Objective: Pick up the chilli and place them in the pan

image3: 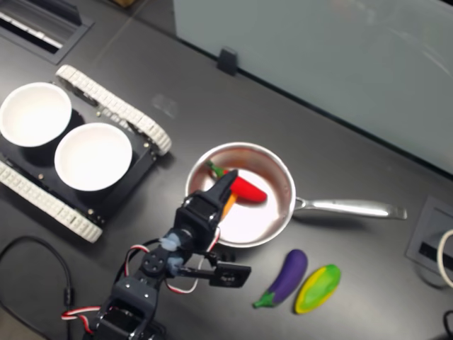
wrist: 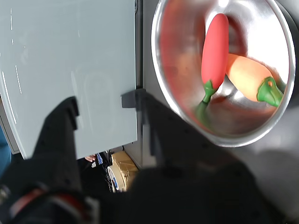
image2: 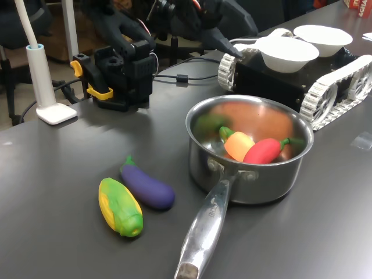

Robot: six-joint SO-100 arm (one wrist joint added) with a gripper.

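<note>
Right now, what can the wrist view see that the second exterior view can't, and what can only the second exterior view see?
Only the wrist view shows the carrot's whole orange body and green top lying beside the chilli.

Only the second exterior view shows the two white bowls on the tracked vehicle, the eggplant, the corn and the pan's long handle.

Both show the pan with the chilli inside, the pale panel at the table's edge, and the gripper, open and holding nothing.

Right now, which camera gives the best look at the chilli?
The wrist view: the chilli is seen close up, red body and green stem clear, lying beside the carrot in the pan. The first exterior view shows it smaller; in the second exterior view the arm partly covers it.
</note>
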